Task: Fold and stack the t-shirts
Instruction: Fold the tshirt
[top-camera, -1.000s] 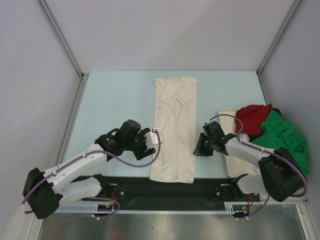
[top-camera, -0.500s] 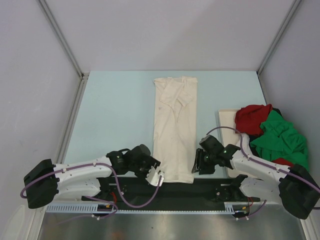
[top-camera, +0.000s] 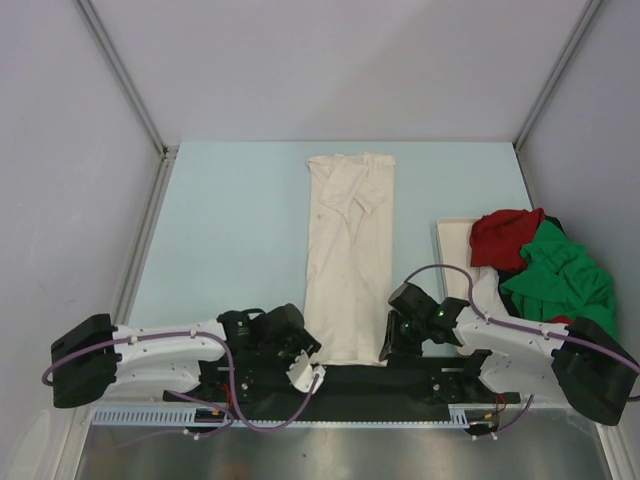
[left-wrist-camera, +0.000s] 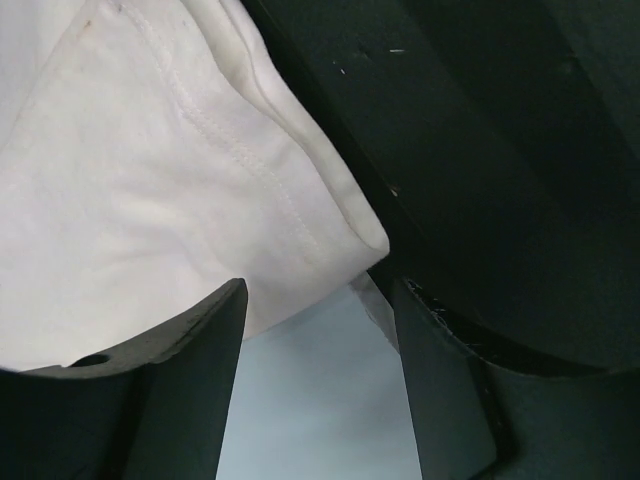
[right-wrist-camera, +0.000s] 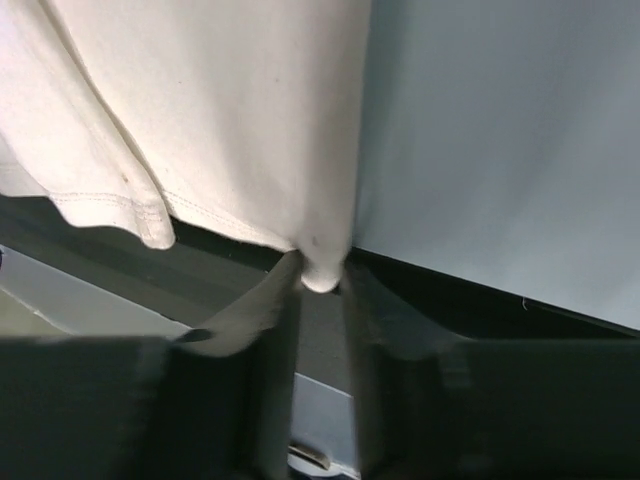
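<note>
— Both arms have drawn back toward the near edge since a second ago; the left gripper (top-camera: 306, 374) has dropped from beside the shirt's long side to its near left corner; the right gripper (top-camera: 386, 340) has slid down to the near right corner.

— And the cream t-shirt (top-camera: 350, 250)?

— It lies where it lay, folded into a long strip running away from both sets of jaws across the table (top-camera: 240, 220).

— How do the left jaws stand?

— Released; the fingers are well apart, and the hemmed corner sits just ahead of the gap, a little toward the right finger, with bare table showing between them; nothing is held.

— And the right jaws?

— Narrow; the cloth's corner hangs right at the fingertips, filling the slot between them, over the black strip (top-camera: 370, 378); whether they pinch it or only frame it I cannot tell.

— What of the other shirts?

— The red t-shirt (top-camera: 505, 235) and the green t-shirt (top-camera: 560, 270) are heaped together out beyond the right jaws' outer side, partly on a white tray (top-camera: 450, 240); both lie well apart from either gripper.
</note>
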